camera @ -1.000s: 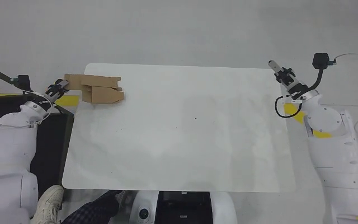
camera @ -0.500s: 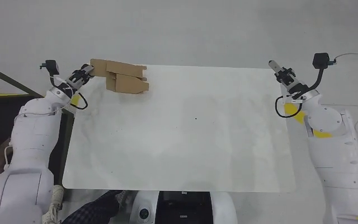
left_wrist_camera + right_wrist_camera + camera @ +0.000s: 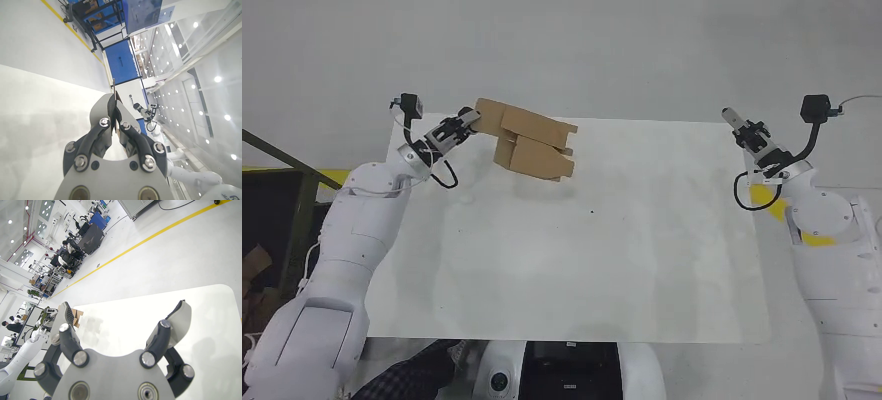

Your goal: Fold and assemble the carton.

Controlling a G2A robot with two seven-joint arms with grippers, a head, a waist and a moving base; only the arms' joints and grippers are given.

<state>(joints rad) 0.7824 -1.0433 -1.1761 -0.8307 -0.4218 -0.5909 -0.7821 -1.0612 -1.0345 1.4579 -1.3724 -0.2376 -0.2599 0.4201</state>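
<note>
A flat brown carton [image 3: 530, 143] hangs over the far left part of the white table [image 3: 572, 260], with my left gripper [image 3: 468, 122] shut on its left end. In the left wrist view the carton [image 3: 114, 90] shows edge-on as a thin dark sheet clamped between the fingers of the left gripper [image 3: 114, 103]. My right gripper [image 3: 729, 115] stands open beyond the table's far right corner, nothing between its fingers. In the right wrist view the right gripper [image 3: 124, 308] is open, and the carton [image 3: 77, 317] shows small at the table's far corner.
The table's rounded far right corner [image 3: 229, 291] lies close to my right gripper. A dark rack [image 3: 272, 160] stands off the table's left side. White floor with a yellow line [image 3: 132, 249] surrounds the table.
My left arm has carried the carton rightward and away from the left edge, from beside the table's left corner to over its far left part. The right arm has kept still.
</note>
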